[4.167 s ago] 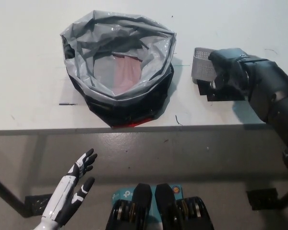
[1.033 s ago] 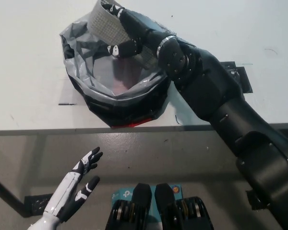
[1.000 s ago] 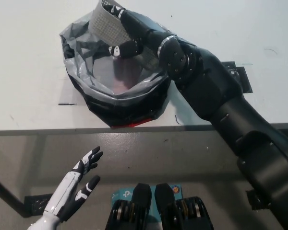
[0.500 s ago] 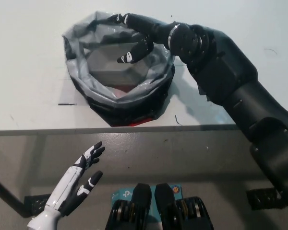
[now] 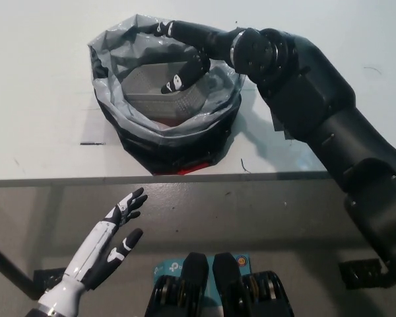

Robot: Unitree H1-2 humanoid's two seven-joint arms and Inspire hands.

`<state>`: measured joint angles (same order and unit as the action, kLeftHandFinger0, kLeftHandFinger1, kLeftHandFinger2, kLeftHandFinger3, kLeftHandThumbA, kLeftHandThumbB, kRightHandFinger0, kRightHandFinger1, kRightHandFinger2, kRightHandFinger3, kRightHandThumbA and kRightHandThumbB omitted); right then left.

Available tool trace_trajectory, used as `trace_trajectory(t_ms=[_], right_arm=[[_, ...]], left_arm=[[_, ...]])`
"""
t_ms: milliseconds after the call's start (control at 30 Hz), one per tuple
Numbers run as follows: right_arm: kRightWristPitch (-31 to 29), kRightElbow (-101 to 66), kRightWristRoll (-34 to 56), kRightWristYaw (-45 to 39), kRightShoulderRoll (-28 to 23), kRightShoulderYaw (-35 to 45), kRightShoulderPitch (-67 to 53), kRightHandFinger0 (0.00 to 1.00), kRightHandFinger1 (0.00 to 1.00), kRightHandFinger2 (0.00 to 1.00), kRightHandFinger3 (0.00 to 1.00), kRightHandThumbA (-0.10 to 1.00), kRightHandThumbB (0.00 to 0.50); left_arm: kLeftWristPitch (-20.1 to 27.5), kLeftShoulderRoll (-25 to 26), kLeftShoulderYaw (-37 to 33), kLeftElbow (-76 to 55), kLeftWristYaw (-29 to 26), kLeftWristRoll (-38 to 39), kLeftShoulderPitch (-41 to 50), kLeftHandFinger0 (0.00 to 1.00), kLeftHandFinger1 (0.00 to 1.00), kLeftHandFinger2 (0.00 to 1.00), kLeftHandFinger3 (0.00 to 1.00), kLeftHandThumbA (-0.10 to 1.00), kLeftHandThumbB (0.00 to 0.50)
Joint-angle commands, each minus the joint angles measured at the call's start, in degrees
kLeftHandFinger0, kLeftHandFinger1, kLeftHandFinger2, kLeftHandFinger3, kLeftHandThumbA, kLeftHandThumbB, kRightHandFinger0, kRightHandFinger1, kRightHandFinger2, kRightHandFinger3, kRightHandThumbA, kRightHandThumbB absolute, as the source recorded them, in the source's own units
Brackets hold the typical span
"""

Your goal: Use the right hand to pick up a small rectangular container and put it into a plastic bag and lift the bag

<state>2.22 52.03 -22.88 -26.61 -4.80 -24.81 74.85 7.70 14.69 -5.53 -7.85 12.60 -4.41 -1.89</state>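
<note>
My black right hand reached over the mouth of the plastic bag, its arm coming in from the lower right and crossing above the white surface. My fingers were spread apart and held nothing; one pointed along the far rim of the bag while another hung down into the opening. Below them, inside the bag, lay the small rectangular container, a pale grey box with a finely dotted side wall, resting low in the bag and tilted slightly, apart from my fingers. The bag itself was grey and glossy at its rolled-down rim and black lower down, standing open near the front edge of the surface, with a bit of red showing at its base on the side nearest me. A short dark mark lay on the surface just to the left of the bag, and a small dark scratch to its right near the edge. My white left hand was held up in front of the surface's near edge at the lower left, palm turned partly up, its fingers apart and empty, well away from the bag. Beneath the surface's edge the grey floor showed, with a dark table leg at the far lower left.
</note>
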Motion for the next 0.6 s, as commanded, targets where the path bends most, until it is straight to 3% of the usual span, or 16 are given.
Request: trace_trajectory(t_ms=[0, 67, 167, 367, 567], right_arm=[[-1.19, -5.36, 0.46, 4.64, -1.99, 3.53, 4.81, 1.00, 1.00, 1.00, 1.00, 0.85, 0.448], [-0.96, -7.90, -0.42, 7.81, -2.59, 4.98, 4.38, 1.00, 1.00, 1.00, 1.00, 0.89, 0.413], [-1.73, -8.91, -1.52, 10.89, -3.34, 6.19, 4.32, 1.00, 1.00, 1.00, 1.00, 0.94, 0.415], [-0.94, -10.05, -3.26, 18.74, -5.66, 9.56, 3.09, 1.00, 1.00, 1.00, 1.00, 0.84, 0.375], [1.48, -9.48, -2.91, 18.56, -6.99, 10.73, 1.08, 1.00, 1.00, 1.00, 1.00, 0.84, 0.385]], left_arm=[[0.23, 0.84, 0.65, -1.27, 0.29, 0.56, -0.73, 0.97, 1.00, 1.00, 1.00, 0.91, 0.265], [0.47, 0.90, 0.62, -1.17, 0.45, 0.62, -0.70, 0.96, 1.00, 1.00, 1.00, 0.91, 0.256], [0.71, 0.89, 0.62, -1.07, 0.54, 0.52, -0.63, 0.96, 1.00, 1.00, 1.00, 0.91, 0.249], [0.23, 0.71, 0.74, -1.69, 0.36, 0.36, 0.34, 0.96, 1.00, 1.00, 1.00, 0.91, 0.257], [0.65, 0.61, 0.73, -1.52, 0.13, -0.02, 0.73, 0.94, 1.00, 1.00, 1.00, 0.91, 0.248]])
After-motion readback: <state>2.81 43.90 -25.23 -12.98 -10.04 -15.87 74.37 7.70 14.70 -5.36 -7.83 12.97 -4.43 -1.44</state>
